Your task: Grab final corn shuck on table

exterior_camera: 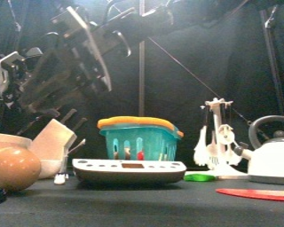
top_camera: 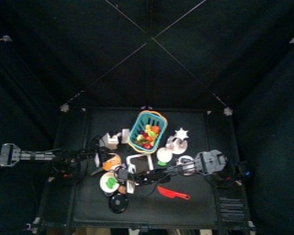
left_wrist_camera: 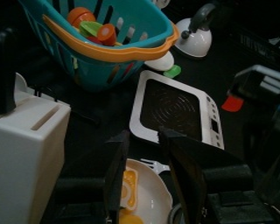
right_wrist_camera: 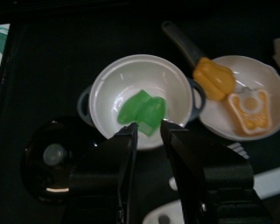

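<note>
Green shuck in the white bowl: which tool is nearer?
Right. The right tool hangs directly over the green shuck in the white bowl, jaws open. The left tool is over the neighbouring plate.

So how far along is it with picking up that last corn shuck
Nothing looks finished yet. The last green corn shuck lies on the table, by the utensil stand. The right gripper hangs above the white bowl, jaws open, not gripping. The left gripper hangs by the toy induction hob. Left to do: moving to the shuck, closing on it and lifting.
</note>
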Controlling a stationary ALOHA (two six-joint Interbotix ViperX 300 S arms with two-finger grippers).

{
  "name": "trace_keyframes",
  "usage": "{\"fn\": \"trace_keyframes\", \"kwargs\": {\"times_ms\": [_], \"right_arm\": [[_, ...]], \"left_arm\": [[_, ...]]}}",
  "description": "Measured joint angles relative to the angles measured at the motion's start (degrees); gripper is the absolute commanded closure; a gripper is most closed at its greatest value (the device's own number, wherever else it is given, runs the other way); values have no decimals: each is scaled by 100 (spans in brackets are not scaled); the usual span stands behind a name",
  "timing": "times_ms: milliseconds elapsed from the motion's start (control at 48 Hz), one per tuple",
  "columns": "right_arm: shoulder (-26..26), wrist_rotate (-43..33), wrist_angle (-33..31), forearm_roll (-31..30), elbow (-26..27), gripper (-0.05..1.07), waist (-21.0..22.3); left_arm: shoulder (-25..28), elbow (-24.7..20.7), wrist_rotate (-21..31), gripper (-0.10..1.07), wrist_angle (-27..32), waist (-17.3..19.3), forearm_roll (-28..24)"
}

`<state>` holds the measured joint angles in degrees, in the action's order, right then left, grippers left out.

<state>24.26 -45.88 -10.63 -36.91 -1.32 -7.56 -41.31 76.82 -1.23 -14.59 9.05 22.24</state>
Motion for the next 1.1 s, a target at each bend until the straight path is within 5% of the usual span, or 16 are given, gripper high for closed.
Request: {"fn": "trace_keyframes", "kwargs": {"times_ms": [292,500,1104], "right_arm": [[-1415,-79,-1046,229,-1714,33,-18],[-1819,-79,-1600,360,-2742,34,-18],[-2013,-79,-2276,299,-3454,34,308]], "left_arm": [[-9,-9,9,23,0,-53,9],[-26,0,18,23,0,-53,9],[-35,-9,9,23,9,-53,18]]}}
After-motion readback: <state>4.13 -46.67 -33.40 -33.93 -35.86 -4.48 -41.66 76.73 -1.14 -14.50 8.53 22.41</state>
